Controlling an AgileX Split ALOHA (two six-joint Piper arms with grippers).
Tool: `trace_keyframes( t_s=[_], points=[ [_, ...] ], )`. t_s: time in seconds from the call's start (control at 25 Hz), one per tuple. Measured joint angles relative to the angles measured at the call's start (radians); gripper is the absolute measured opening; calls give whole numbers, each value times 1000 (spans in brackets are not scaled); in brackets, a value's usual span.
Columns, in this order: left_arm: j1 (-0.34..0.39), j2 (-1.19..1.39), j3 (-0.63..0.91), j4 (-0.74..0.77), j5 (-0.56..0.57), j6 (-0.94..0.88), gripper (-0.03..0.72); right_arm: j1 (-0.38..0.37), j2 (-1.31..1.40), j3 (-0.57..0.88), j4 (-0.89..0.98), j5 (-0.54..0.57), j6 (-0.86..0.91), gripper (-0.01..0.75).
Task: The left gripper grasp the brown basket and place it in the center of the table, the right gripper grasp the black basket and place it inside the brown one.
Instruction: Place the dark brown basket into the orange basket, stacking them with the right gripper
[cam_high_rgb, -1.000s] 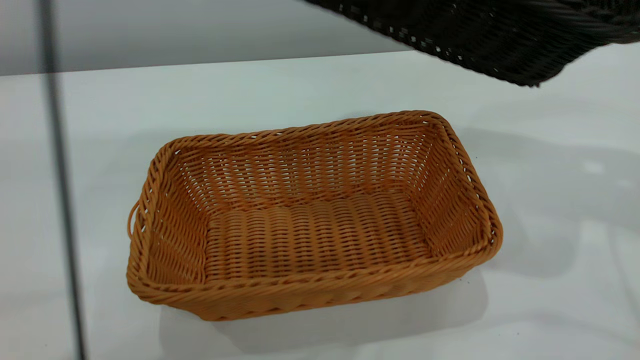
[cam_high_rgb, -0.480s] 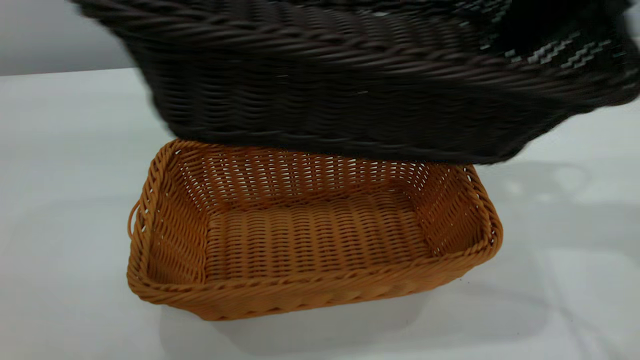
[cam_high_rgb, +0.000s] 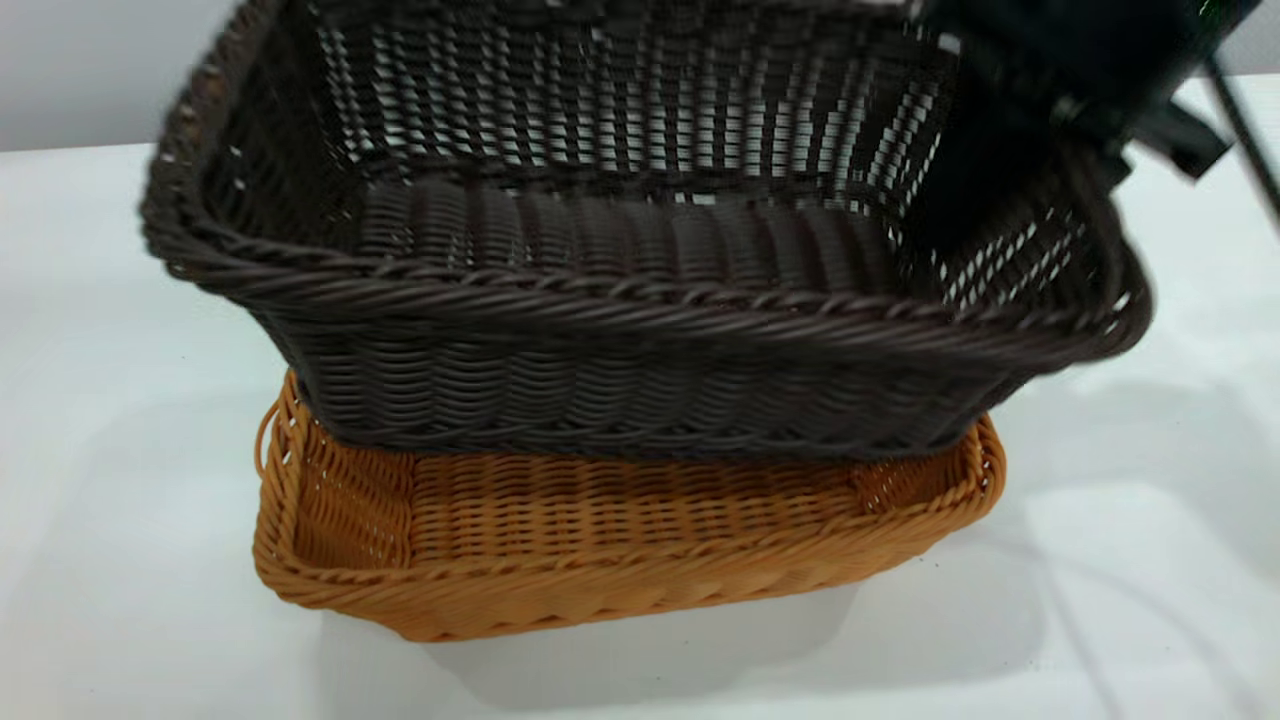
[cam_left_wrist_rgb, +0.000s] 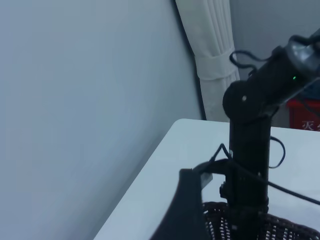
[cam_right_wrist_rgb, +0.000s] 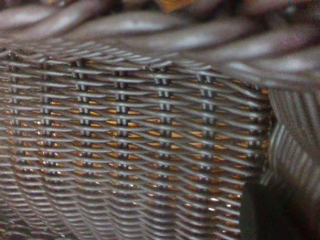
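On the white table (cam_high_rgb: 120, 300) the brown basket (cam_high_rgb: 560, 560) sits flat and empty, with the black basket (cam_high_rgb: 620, 330) held above it, tilted so its open top faces the exterior camera. The black one's empty too, and its near side covers most of the brown one's back half. The right gripper (cam_high_rgb: 1010, 130) is at the black basket's right end wall, clamped on it as far as I can make out, arm (cam_left_wrist_rgb: 248, 150) reaching down from above. The right wrist cam is just dark weave up close with orange showing through. Left gripper (cam_left_wrist_rgb: 182, 210) is up off to the side; can't tell how its fingers stand.
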Motion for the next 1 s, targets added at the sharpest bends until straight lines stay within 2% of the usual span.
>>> trace_keyframes(
  t_s=[0.28,1.0],
  points=[
    [0,0,0,1,-3,2,594,8,40,0,-1,-42,1,123],
    [0,1,0,4,-3,2,594,8,103,-1,-7,-49,-7,123]
  ],
)
